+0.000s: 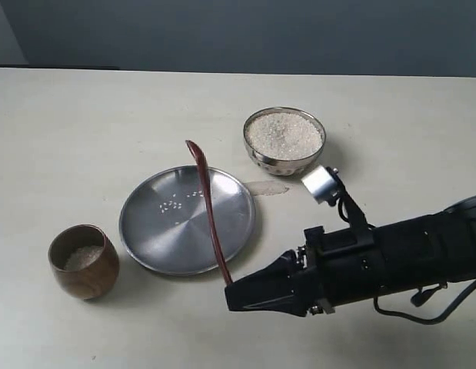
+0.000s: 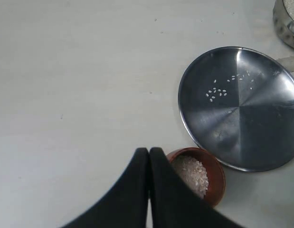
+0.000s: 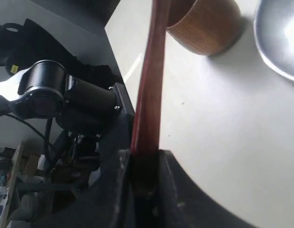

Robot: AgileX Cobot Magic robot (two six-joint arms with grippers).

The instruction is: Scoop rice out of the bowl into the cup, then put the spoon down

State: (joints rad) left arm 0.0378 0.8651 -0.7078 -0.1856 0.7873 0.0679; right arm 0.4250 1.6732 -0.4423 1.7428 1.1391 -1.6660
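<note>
On the pale table (image 1: 84, 115) the right gripper (image 1: 234, 296) stretches in from the near right, its fingers clamped on the handle end of the spoon (image 1: 211, 215). The left gripper (image 2: 149, 154) has its fingers pressed together on nothing, with the cup showing just past their tips. The steel plate (image 1: 145, 231) sits mid-table, the bowl (image 1: 284, 165) just off its far right edge and the cup (image 1: 88, 280) just off its near left.

Scooping looks partway done. The cup holds only a shallow layer of rice (image 1: 84, 256), the bowl is heaped close to its rim, and the spoon is not yet set down.

The spoon is slim, dark reddish-brown wood. It slants across the plate with its small head raised at the far side, near the bowl, and no grains are visible in it. A few stray grains (image 1: 172, 205) lie on the plate
</note>
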